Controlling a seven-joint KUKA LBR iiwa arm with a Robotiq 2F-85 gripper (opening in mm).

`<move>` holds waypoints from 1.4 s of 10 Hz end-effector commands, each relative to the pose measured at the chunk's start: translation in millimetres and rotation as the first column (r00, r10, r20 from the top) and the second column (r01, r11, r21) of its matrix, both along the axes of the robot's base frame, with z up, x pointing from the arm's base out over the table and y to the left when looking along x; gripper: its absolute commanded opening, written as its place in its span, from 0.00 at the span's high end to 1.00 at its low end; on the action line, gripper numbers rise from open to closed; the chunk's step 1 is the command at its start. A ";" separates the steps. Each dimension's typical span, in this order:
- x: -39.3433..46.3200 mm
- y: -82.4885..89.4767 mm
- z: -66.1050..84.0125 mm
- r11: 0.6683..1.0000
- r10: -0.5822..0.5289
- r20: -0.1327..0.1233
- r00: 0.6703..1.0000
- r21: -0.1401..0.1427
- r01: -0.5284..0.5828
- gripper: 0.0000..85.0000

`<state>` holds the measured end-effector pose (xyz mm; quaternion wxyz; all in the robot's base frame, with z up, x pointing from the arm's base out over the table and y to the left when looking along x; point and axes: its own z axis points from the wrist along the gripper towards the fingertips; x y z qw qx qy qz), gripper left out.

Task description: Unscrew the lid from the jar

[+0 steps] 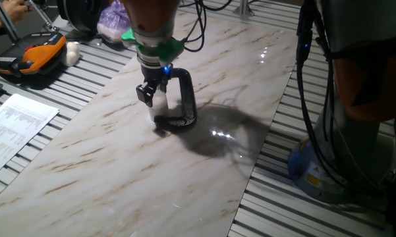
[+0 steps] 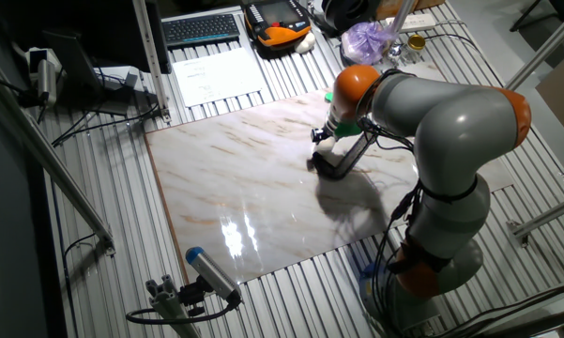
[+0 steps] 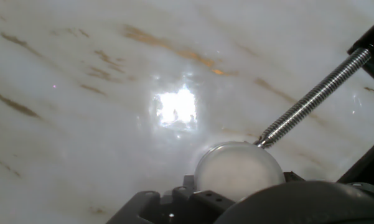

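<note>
The lid [image 3: 236, 169] is a round, milky disc low in the hand view, seen from above. In one fixed view the lid [image 1: 160, 99] shows as a small white shape between the black fingers of my gripper [image 1: 155, 93], which looks shut on it. The jar stands under the lid inside the black C-clamp [image 1: 183, 99]; its whitish body shows below the fingers. The clamp's metal screw [image 3: 311, 96] runs in from the right and ends at the lid's edge. In the other fixed view my gripper [image 2: 325, 139] is over the clamp [image 2: 342, 158].
The clamp rests on a marble slab [image 1: 118, 171] laid over a slatted table. An orange and black device [image 1: 29, 56], a printed sheet [image 1: 13, 125] and a purple bag [image 1: 112, 20] lie off the slab to the left and back. The arm's base [image 2: 432, 253] stands by the slab's edge.
</note>
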<state>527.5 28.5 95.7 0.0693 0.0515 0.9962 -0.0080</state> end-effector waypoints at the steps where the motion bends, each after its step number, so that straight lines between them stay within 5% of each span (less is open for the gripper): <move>1: 0.0 -0.1 0.2 1.000 -0.004 -0.028 1.000 0.001 0.004 0.40; 7: -0.2 0.2 -1.0 0.997 0.080 -0.062 0.995 0.018 -0.079 0.40; 14: 0.7 0.5 -2.3 0.970 0.241 -0.039 0.970 0.011 -0.241 0.40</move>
